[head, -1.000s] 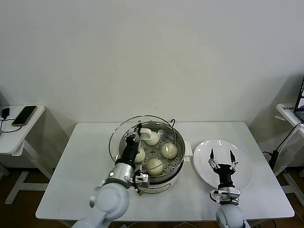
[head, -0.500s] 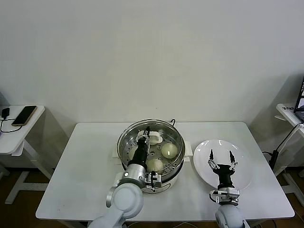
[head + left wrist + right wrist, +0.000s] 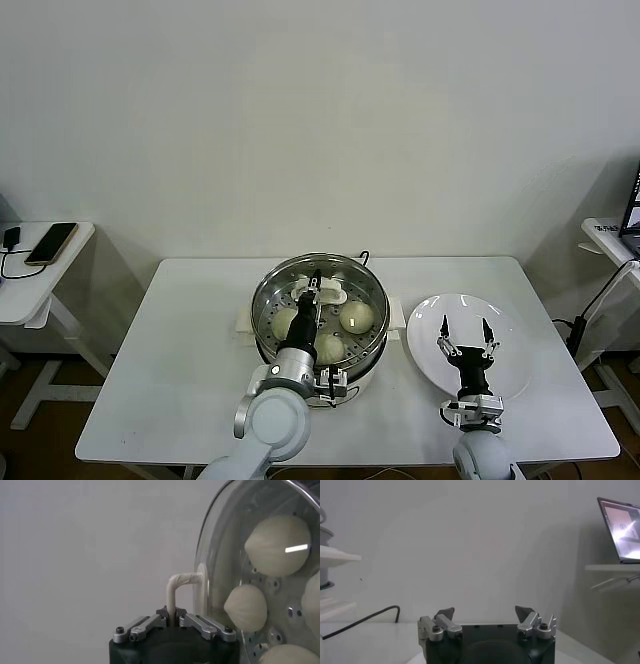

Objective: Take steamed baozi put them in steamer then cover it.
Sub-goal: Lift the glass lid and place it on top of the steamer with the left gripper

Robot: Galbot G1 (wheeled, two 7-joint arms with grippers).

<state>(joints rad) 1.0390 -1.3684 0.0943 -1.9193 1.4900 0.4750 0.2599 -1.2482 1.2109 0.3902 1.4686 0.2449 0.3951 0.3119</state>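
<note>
The shiny steel steamer stands mid-table with cream-white baozi on its perforated tray. A round glass lid lies over the steamer's mouth. My left gripper is shut on the lid's white loop handle, straight above the pot. In the left wrist view the lid is on the right with baozi seen through the glass. My right gripper is open and empty above the white plate, to the right of the steamer.
A white side table with a phone stands at far left. A black cord runs behind the steamer. A laptop sits on a stand at far right.
My left gripper carried the glass lid to the right and lowered it from a tilted position at the pot's left onto the steamer's mouth. The right arm has not moved.
</note>
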